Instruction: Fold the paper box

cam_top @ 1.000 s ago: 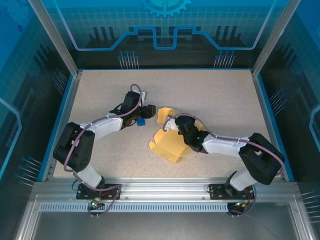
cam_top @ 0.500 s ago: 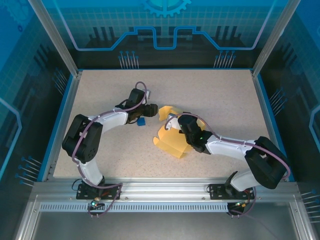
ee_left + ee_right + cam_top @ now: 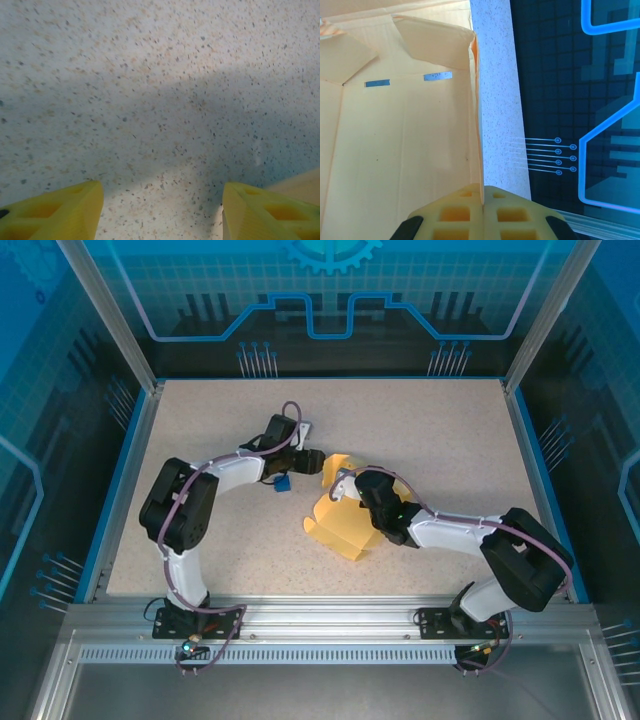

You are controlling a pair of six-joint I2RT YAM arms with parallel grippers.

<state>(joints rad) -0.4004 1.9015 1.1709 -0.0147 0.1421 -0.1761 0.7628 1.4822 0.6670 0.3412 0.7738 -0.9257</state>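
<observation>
The paper box (image 3: 343, 523) is a pale yellow card piece, partly folded up, lying mid-table. My right gripper (image 3: 341, 487) is shut on one of its upright walls. In the right wrist view the wall's thin edge (image 3: 476, 115) runs down into the closed right gripper (image 3: 483, 191), and the box's inside (image 3: 405, 130) with two slots spreads to the left. My left gripper (image 3: 316, 461) hovers just left of the box's far flap, open. In the left wrist view the left gripper (image 3: 162, 202) has only bare table between its yellow fingertips (image 3: 65, 212), with a sliver of card (image 3: 306, 183) at the right.
A tiny blue cube (image 3: 283, 482) lies on the speckled table (image 3: 430, 430) under the left forearm, just left of the box. Blue rails (image 3: 530, 470) edge the table, and a metal frame (image 3: 320, 615) runs along the near side.
The left arm has swung right, bringing its gripper close to the box's far flap, with its jaws slightly narrower. The box has shifted a little in the right gripper's hold.
</observation>
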